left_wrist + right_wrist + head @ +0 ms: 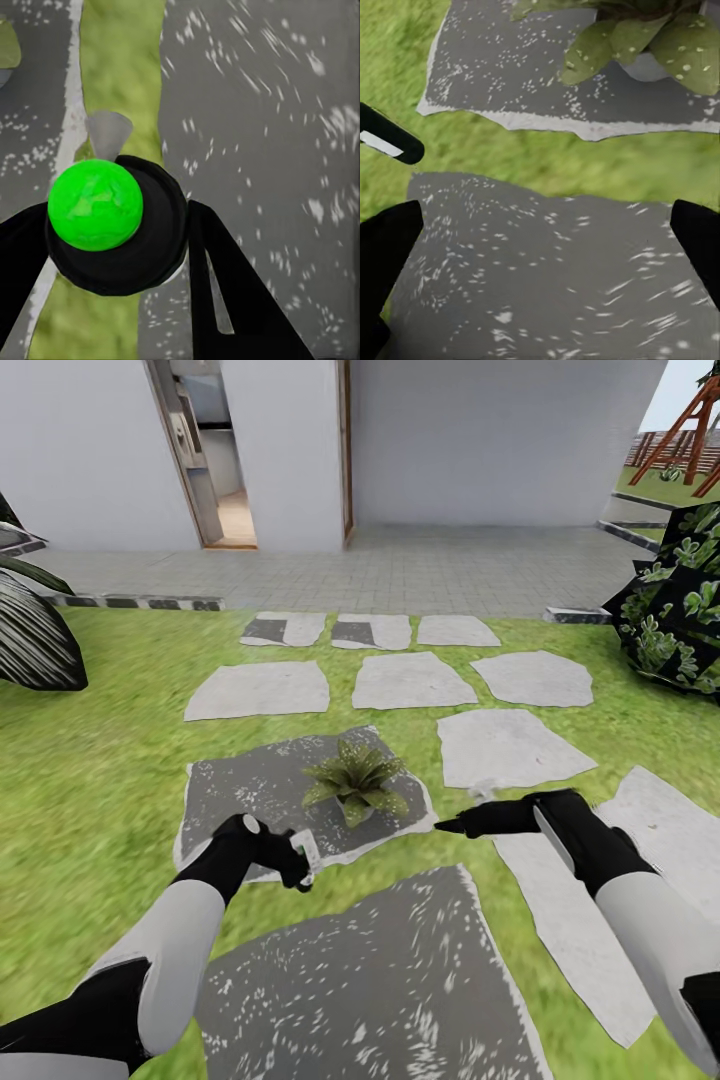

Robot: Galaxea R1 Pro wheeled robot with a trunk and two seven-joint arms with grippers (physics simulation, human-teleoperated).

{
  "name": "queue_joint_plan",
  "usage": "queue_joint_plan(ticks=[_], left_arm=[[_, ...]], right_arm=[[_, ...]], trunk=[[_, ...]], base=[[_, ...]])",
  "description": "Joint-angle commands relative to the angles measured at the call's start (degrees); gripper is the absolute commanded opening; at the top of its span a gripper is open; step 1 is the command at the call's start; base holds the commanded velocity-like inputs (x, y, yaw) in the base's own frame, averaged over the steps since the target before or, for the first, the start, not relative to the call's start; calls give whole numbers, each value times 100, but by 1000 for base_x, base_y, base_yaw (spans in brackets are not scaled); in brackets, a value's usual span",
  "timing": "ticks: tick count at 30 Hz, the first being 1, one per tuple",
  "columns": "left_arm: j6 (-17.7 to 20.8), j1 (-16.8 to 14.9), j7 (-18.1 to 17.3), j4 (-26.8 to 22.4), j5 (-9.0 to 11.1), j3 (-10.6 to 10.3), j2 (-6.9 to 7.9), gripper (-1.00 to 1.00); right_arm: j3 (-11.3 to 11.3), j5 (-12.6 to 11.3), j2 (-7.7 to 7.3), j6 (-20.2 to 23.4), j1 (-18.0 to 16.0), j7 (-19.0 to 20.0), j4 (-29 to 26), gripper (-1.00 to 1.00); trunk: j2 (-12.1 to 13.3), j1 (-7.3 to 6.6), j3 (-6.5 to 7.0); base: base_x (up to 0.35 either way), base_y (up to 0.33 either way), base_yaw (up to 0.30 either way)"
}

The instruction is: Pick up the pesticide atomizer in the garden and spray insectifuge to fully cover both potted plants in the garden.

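My left gripper (296, 860) is shut on the pesticide atomizer (112, 240). In the left wrist view (112, 225) the atomizer is a round black body with a bright green ball on top and a small grey cone at its tip, with a black finger on each side. One potted plant (355, 780), a rosette of speckled pointed leaves in a small grey pot (649, 67), stands on a dark grey slab (250, 785) just beyond the left gripper. My right gripper (450, 825) is open to the plant's right, its fingers (386, 247) wide apart with nothing between them (540, 247).
Pale stone slabs (410, 680) cross the lawn toward a paved strip and a white house wall with an open doorway (215, 460). A dark speckled bush (680, 600) stands at the right, dark striped leaves (30, 630) at the left. Another dark slab (370, 990) lies below my arms.
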Motion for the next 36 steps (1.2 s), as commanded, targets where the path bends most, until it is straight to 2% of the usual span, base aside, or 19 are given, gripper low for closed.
queue_joint_plan(ticks=[1,7,8,9,10,12,15,17,21,33,35,36], left_arm=[[15,-4,-94,-7,-21,38,-11,-100],[-16,-4,-225,2,-21,21,-56,-100],[-16,-4,-281,2,-21,19,-85,-100],[-16,-4,-361,3,-21,1,-137,-100],[-12,-4,-420,3,-25,-46,-191,-100],[-1,-4,-464,3,-28,-182,-240,-100],[16,-4,-490,9,-23,-514,-247,-100],[25,-4,-490,11,-21,-626,-247,-100],[33,-4,-486,3,-15,-654,-247,-100],[62,-25,-486,-65,6,-659,-247,-100],[62,-28,-486,-66,57,-663,-247,-100],[62,-29,-486,-67,152,-664,-247,-100]], right_arm=[[22,-32,43,37,-4,4,-15,-100],[35,-32,141,37,-4,15,-33,-100],[55,-32,214,37,-4,15,-33,-100],[105,-28,363,37,-4,15,-40,-100],[172,-26,471,37,-4,15,-84,-100],[253,-24,557,37,-4,15,-269,-100],[290,-25,663,37,-4,15,-508,-100],[296,-27,794,37,-4,15,-550,-100],[303,-26,847,37,-4,15,-562,-100],[313,-32,860,37,-4,15,-561,-100],[313,-32,866,37,-4,13,-561,-100],[313,-30,882,37,-4,14,-561,-100]], trunk=[[-2,-1,-5],[-2,-1,-5],[-2,-1,-5],[-2,-1,-5],[-2,-1,-5],[-2,-1,-5],[-2,-1,-5],[-2,-1,-5],[-2,-1,-5],[-2,-1,-5],[-2,-1,-5],[-2,-1,-5]], base=[[0,0,0],[0,0,0],[0,0,0],[0,0,0],[0,0,0],[0,0,0],[0,0,0],[0,0,0],[0,0,0],[0,0,0],[0,0,0],[0,0,0]])
